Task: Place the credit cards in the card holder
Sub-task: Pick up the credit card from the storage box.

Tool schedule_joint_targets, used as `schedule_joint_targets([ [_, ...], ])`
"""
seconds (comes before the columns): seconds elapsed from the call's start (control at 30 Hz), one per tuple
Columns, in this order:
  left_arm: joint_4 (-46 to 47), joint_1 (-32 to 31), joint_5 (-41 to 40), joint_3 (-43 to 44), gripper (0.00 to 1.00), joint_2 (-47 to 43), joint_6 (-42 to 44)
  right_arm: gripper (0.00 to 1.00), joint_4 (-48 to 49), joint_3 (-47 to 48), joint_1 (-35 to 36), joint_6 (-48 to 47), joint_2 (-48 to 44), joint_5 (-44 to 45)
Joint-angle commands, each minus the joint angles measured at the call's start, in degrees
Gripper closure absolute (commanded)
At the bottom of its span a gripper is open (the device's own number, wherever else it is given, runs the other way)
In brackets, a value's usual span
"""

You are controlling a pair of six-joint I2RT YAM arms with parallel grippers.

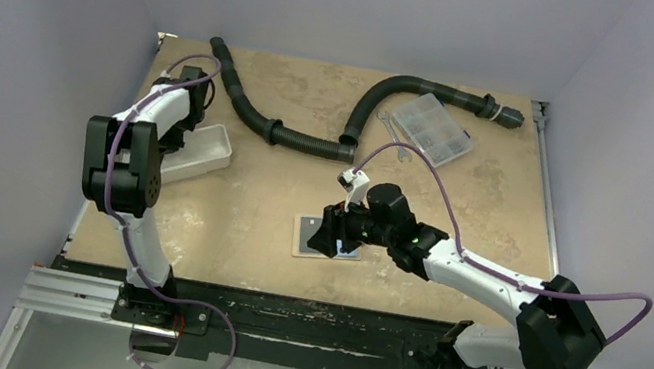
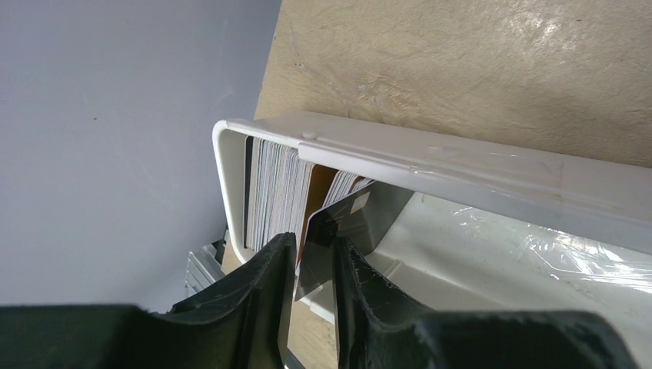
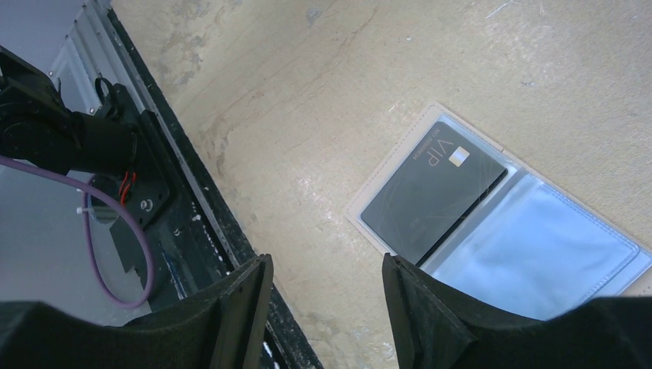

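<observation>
The card holder lies open on the table, tan-edged with clear pockets. A dark card marked VIP sits in its left pocket. My right gripper hovers over the holder's near edge, open and empty. My left gripper is at the end of the white tray. In the left wrist view its fingers stand close together on a dark credit card with a chip. The card tilts out of the stack, and its lower corner is over the tray rim.
A black corrugated hose runs across the back of the table. A clear compartment box lies at the back right. The black front rail is just below the holder. The grey wall is close on the left of the tray.
</observation>
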Motion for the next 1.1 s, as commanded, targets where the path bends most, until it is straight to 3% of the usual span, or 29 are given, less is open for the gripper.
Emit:
schedule_joint_targets([
  [0.0, -1.1, 0.9, -1.6, 2.3, 0.73, -3.3, 0.4, 0.37, 2.2, -0.3, 0.3, -1.1, -0.3, 0.7],
  [0.43, -2.0, 0.8, 0.3, 2.6, 0.9, -4.3, 0.1, 0.37, 2.2, -0.3, 0.4, -1.0, 0.0, 0.8],
  [0.7, -4.1, 0.9, 8.0, 3.9, 1.0, -6.2, -0.6, 0.37, 1.8, 0.1, 0.3, -1.0, 0.2, 0.9],
  [1.07, -5.3, 0.8, 18.6, 5.6, 1.0, -12.2, -0.1, 0.37, -0.3, 0.5, -4.1, -1.0, 1.3, -0.1],
])
